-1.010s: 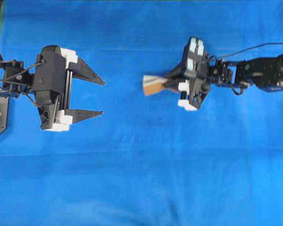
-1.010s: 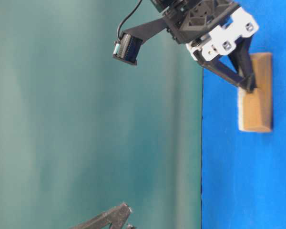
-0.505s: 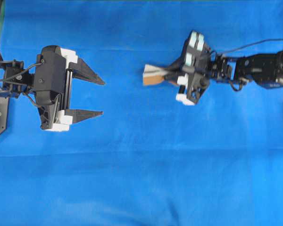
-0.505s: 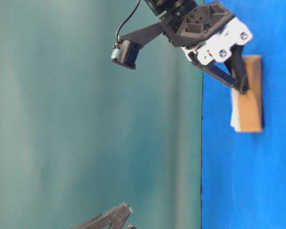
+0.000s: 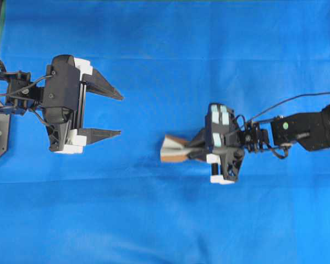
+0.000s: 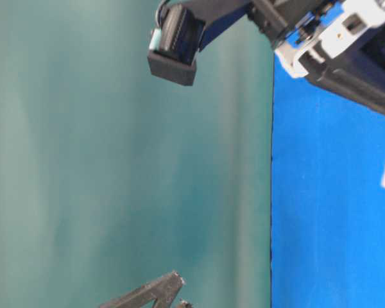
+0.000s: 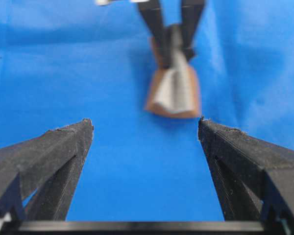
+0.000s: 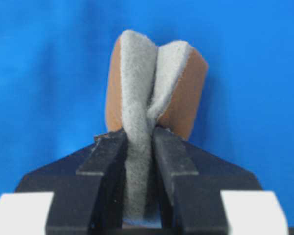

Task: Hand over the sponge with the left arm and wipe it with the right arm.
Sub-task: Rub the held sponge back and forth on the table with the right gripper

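The sponge (image 5: 172, 149) is pinched and folded between the fingers of my right gripper (image 5: 190, 152), which has pale teal pads and points left over the blue cloth. In the right wrist view the sponge (image 8: 157, 83) shows its grey-white face squeezed between the jaws of my right gripper (image 8: 139, 143), with orange-brown sides. My left gripper (image 5: 120, 114), with plain white blocks, is open and empty at the left, apart from the sponge. In the left wrist view the sponge (image 7: 174, 93) lies ahead of my left gripper (image 7: 146, 125), slightly right of centre.
A blue cloth (image 5: 165, 220) covers the table. The left arm's base and cables (image 5: 0, 104) sit at the left edge. In the table-level view the right arm's camera block (image 6: 173, 42) is at the top and a left fingertip (image 6: 160, 292) at the bottom.
My right gripper has carried the sponge toward the bottom of the overhead view and slightly left, and has come much closer to the table-level camera. The left gripper has stayed open and almost still.
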You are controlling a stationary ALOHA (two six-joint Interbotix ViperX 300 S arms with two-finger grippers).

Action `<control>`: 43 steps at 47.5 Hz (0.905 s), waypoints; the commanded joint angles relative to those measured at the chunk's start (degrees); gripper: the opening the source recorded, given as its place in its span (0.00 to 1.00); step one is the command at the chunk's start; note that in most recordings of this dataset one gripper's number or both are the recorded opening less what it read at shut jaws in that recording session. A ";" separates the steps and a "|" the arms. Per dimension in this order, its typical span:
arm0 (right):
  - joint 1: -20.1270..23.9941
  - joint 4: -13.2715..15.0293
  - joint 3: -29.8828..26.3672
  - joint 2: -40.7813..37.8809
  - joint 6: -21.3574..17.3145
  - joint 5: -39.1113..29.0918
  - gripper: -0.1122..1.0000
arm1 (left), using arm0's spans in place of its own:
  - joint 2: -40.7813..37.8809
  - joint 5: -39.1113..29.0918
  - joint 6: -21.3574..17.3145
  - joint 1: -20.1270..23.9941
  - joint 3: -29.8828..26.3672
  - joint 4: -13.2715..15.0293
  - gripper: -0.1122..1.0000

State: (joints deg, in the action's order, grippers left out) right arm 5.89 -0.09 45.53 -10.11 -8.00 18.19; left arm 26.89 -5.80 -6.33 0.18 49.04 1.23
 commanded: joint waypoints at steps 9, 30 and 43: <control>-1.41 0.18 -0.70 1.67 0.70 0.18 0.30 | 0.26 0.62 -0.09 -0.18 -0.88 0.09 0.87; -19.34 1.58 -0.09 2.64 8.09 -0.62 0.30 | 0.18 0.62 0.18 -0.18 -0.79 0.09 0.87; -23.20 1.58 -0.97 2.55 9.76 -0.44 0.30 | 0.26 0.70 0.00 -0.18 -0.70 0.09 0.87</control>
State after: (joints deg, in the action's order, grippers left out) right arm -16.70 1.49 45.70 -9.32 1.58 17.31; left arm 26.89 -5.71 -6.24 0.18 49.04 1.23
